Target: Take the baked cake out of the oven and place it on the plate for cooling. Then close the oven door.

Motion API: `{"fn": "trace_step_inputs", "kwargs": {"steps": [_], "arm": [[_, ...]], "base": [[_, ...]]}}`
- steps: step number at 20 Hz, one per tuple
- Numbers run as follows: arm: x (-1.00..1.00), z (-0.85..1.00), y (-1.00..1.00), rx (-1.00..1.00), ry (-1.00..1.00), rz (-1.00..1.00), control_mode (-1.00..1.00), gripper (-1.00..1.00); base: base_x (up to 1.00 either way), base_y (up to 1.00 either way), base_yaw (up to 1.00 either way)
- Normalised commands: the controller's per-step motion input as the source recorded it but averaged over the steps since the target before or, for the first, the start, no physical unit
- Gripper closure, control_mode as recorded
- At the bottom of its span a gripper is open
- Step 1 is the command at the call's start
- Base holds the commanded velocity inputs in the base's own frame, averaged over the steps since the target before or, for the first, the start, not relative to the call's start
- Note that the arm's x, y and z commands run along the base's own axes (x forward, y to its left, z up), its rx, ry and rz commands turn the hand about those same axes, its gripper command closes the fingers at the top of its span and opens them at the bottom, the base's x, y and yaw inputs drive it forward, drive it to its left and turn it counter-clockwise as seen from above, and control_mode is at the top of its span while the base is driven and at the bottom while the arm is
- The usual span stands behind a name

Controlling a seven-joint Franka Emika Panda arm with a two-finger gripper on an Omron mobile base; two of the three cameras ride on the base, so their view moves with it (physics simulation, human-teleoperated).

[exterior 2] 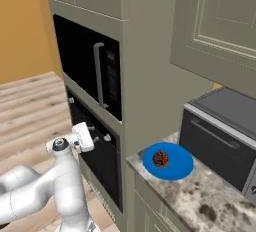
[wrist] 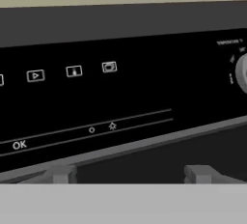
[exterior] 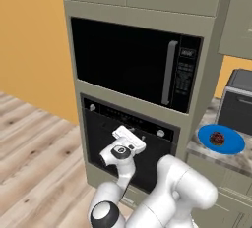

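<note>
The baked cake (exterior: 217,138) (exterior 2: 160,158) lies on the blue plate (exterior: 234,144) (exterior 2: 178,169) on the counter to the right of the oven (exterior: 123,114). The oven door (exterior: 93,143) (exterior 2: 102,165) stands upright, flush with the oven front. My gripper (exterior: 130,133) (exterior 2: 90,135) (wrist: 131,174) hovers close to the top of the door, just below the control strip (wrist: 96,102). Its fingertips (wrist: 62,174) are wide apart with nothing between them. A silver knob (wrist: 242,72) shows at the strip's right end.
A black microwave (exterior: 123,60) with a vertical handle sits above the oven. A silver toaster oven (exterior: 238,101) (exterior 2: 220,146) stands on the speckled counter (exterior 2: 200,201) behind the plate. Wooden floor (exterior: 34,143) stretches to the left.
</note>
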Motion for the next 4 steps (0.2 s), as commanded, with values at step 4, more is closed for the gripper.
{"fn": "trace_step_inputs", "kwargs": {"steps": [4], "arm": [[0.00,0.00,0.00,0.00,0.00,0.00,-1.00,-1.00]], "base": [[0.00,0.00,0.00]]}}
